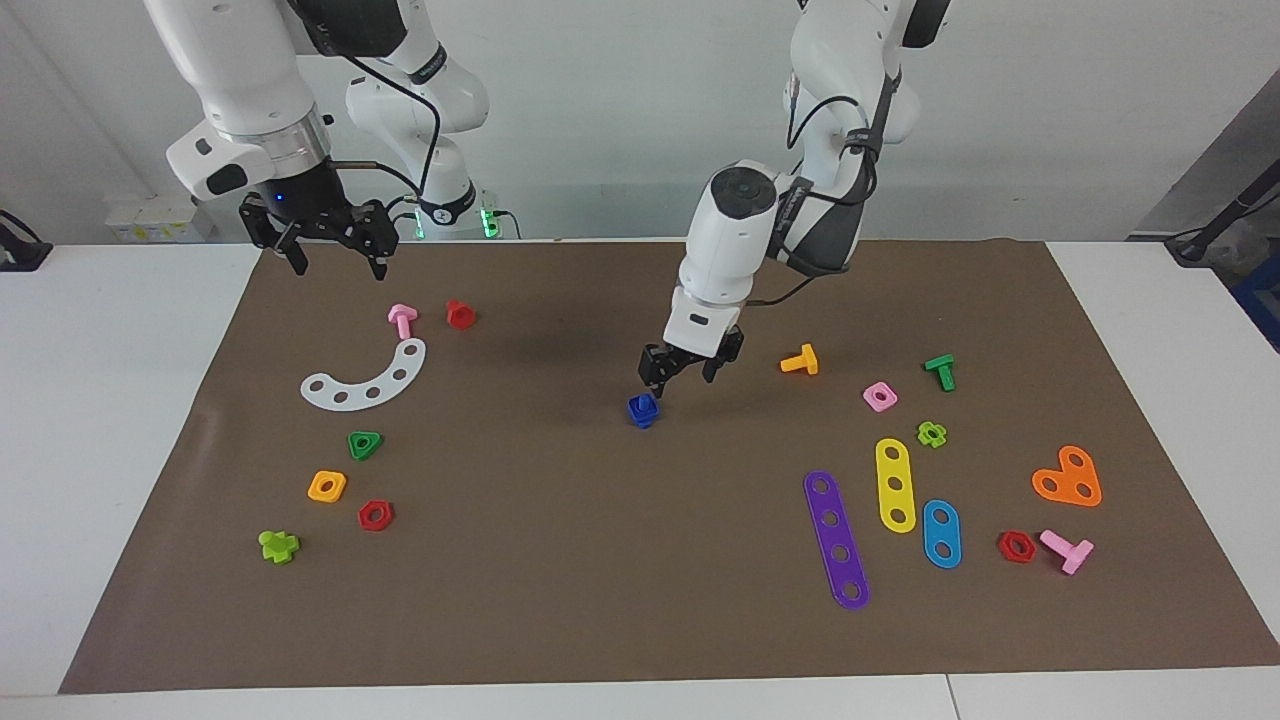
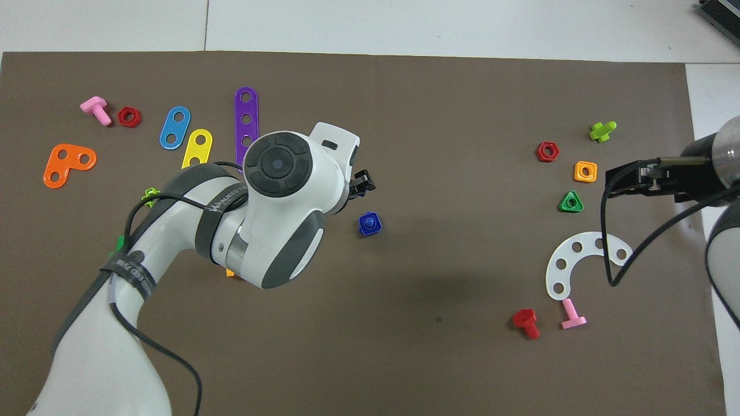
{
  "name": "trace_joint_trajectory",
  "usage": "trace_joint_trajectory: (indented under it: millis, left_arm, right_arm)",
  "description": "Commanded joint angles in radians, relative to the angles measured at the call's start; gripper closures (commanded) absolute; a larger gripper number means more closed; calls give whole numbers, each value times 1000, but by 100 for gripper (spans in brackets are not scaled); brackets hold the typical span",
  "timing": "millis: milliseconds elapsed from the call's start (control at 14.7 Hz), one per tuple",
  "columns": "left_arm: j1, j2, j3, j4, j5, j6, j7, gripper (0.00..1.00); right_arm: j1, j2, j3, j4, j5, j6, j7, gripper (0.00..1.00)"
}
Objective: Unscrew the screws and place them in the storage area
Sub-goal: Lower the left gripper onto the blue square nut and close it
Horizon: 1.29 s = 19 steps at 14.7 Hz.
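The blue screw (image 1: 645, 410) stands in the middle of the brown mat, seemingly seated in a blue square nut; it also shows in the overhead view (image 2: 369, 223). My left gripper (image 1: 684, 380) is open and empty, well above the mat near the screw and not touching it. In the overhead view only a black bit of the left gripper (image 2: 362, 185) shows past the wrist. The storage area (image 1: 300, 440) lies toward the right arm's end, around the white curved strip (image 1: 365, 380). My right gripper (image 1: 335, 262) hangs open and empty, waiting high over the right arm's end of the mat.
A pink bolt (image 1: 402, 320), a red bolt (image 1: 460, 314), green (image 1: 365, 444), orange (image 1: 327, 486) and red (image 1: 375, 515) nuts and a lime bolt (image 1: 278, 546) lie around the white strip. Purple (image 1: 836, 540), yellow (image 1: 894, 484) and blue (image 1: 941, 533) strips lie toward the left arm's end.
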Motion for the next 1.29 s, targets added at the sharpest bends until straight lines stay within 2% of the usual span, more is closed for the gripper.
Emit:
trace_joint_trajectory:
  millis: [0,204,543,747,883,1019,1222]
  left_arm:
    - [-37,66,21,-2,-7,78,-28,15]
    - [-62,103,24,-8,-6,133,-55,19]
    - [-85,98,24,-88,13,170,-53,26]
    - [-95,97,24,-92,19,173,-53,31]
    - [-100,97,24,-92,21,171,-50,38]
    - [-100,97,24,-88,30,165,-48,38]
    - [-98,98,26,-85,51,164,-47,32]
  right_arm:
    - [-15,-4,5,-4,12,-10,-21,0]
    - [-15,-4,5,-4,12,-12,-21,0]
    - [-15,-4,5,-4,12,-10,-25,0]
    - [-16,-4,2,-4,12,-12,-25,0]
    - [-16,-4,2,-4,12,-12,-25,0]
    - [-16,-4,2,-4,12,-12,-25,0]
    - [-16,-4,2,-4,12,-10,-25,0]
